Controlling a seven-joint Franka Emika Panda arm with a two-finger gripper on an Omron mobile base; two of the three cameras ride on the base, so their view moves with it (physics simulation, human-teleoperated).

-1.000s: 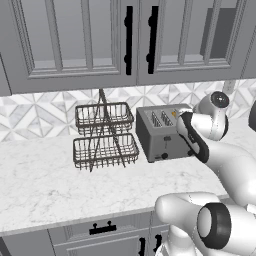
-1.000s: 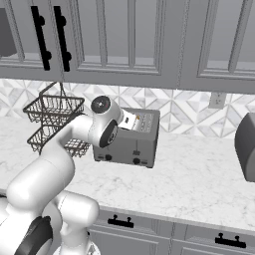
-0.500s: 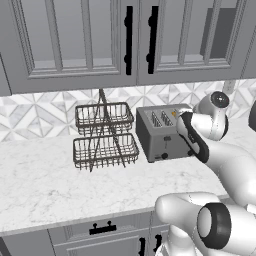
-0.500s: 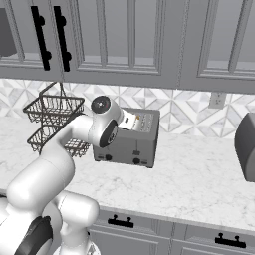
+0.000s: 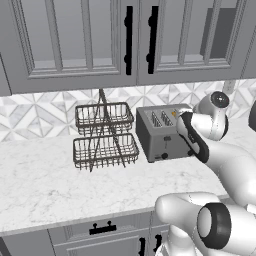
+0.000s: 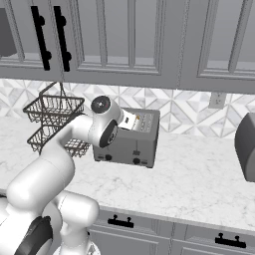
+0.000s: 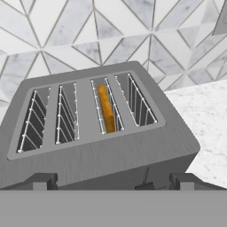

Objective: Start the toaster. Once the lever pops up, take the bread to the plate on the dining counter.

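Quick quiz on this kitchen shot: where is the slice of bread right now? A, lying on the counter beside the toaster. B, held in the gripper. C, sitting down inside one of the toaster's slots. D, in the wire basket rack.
C: the hand view shows the bread standing edge-up inside a slot of the toaster, with the open gripper holding nothing.

Arm: no shift from a second ago, holding its place over the toaster (image 5: 162, 132).
Pincer (image 7: 113, 181): same wide spread.
Bread (image 7: 106, 107): unmoved in its slot.
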